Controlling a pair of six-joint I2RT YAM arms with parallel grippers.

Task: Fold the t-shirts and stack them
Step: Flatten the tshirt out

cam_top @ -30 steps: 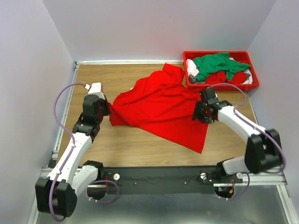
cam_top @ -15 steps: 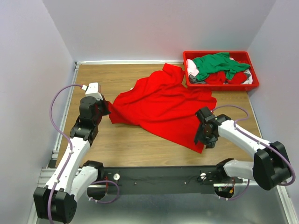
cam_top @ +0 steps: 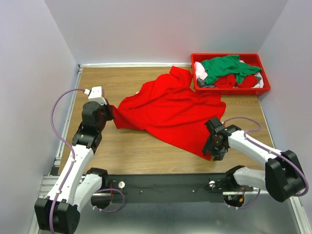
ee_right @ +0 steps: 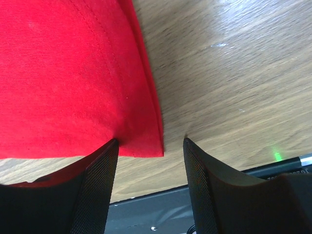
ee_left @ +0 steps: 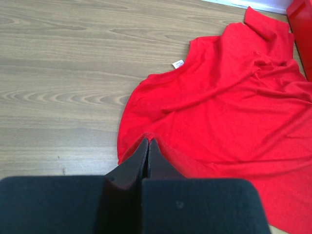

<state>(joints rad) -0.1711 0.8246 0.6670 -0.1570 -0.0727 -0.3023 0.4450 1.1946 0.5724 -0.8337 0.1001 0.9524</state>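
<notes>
One unreadable white label (ee_left: 178, 64) tags the red t-shirt (ee_left: 234, 112).

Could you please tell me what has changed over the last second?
The right gripper swung back from the right edge of the red t-shirt toward the arm bases and now sits open astride its near corner. The left gripper stayed shut on the shirt's left corner; the bin is unchanged.
</notes>
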